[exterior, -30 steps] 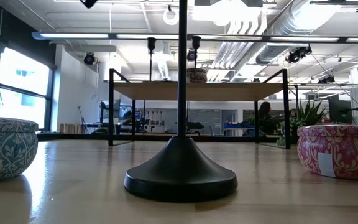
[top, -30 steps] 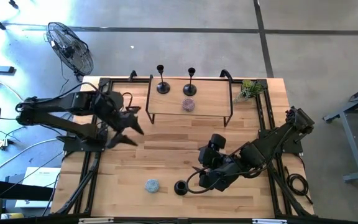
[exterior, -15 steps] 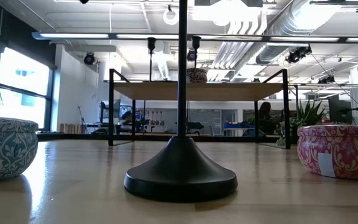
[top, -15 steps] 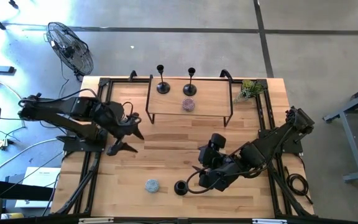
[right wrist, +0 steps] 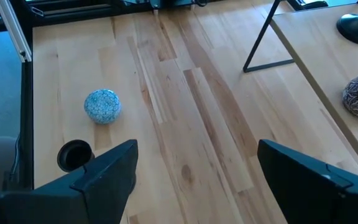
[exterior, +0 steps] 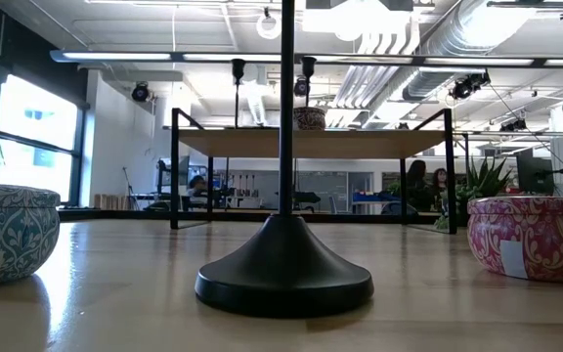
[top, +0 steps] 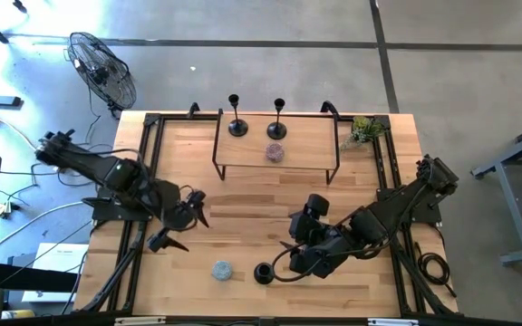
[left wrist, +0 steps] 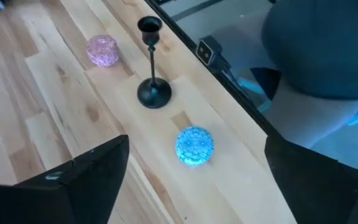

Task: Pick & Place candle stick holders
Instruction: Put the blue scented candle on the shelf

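Two candle stick holders (top: 236,118) stand on the raised shelf (top: 306,154); a third (top: 263,272) waits at the table's near edge, between a blue tin (top: 221,269) and the idle right gripper (top: 299,263), fingers spread. Left gripper (top: 181,226), fingers spread and empty, faces it; the next move calls for closing in on the stem.

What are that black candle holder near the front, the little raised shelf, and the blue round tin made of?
The candle stick holder looks like metal with a matte black coating: its flared base shows a soft, even sheen. The raised shelf seems to be a pale wood board, with visible grain, on thin black legs, probably metal. The blue tin appears to be printed metal with a floral pattern, though ceramic can't be excluded.
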`<state>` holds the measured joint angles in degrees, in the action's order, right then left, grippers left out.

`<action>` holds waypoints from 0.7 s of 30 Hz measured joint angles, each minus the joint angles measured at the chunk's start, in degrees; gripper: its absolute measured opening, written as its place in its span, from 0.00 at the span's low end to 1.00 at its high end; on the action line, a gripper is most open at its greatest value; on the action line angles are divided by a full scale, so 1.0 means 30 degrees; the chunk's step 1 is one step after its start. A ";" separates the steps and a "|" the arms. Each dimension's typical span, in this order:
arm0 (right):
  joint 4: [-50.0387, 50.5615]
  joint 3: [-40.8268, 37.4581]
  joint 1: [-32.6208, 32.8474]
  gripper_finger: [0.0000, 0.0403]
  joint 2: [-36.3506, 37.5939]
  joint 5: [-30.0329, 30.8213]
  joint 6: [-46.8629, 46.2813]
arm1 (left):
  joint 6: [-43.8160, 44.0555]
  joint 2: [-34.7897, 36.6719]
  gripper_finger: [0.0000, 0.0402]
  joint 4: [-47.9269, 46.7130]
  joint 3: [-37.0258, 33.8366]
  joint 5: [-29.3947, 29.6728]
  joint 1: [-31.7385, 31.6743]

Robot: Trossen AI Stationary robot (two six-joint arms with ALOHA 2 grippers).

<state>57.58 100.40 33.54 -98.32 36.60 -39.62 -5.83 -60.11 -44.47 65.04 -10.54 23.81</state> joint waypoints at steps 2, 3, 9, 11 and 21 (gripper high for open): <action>0.0000 0.0000 0.0000 0.81 0.0000 -0.0023 -0.0007 | -0.0057 -0.0055 0.94 0.0071 -0.0022 -0.0176 0.0475; 0.0000 0.0000 -0.0006 0.81 0.0000 -0.0029 -0.0007 | 0.0051 -0.0104 0.95 0.0425 -0.0015 -0.0353 0.0662; 0.0000 0.0000 -0.0004 0.81 0.0000 -0.0029 0.0315 | 0.4046 -0.0294 0.95 0.0629 -0.0002 -0.1301 0.1687; 0.0000 -0.0004 -0.0003 0.81 0.0000 0.0000 0.0357 | 0.5422 -0.0434 0.95 0.0575 -0.0007 -0.1293 0.2048; -0.0122 -0.0007 0.0082 0.81 -0.0096 0.0121 0.0350 | 0.9199 -0.1840 0.95 0.0082 -0.0007 0.5119 0.2987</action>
<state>57.22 100.38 33.79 -98.61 36.96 -38.57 21.77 -65.62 -44.22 65.01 4.82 32.77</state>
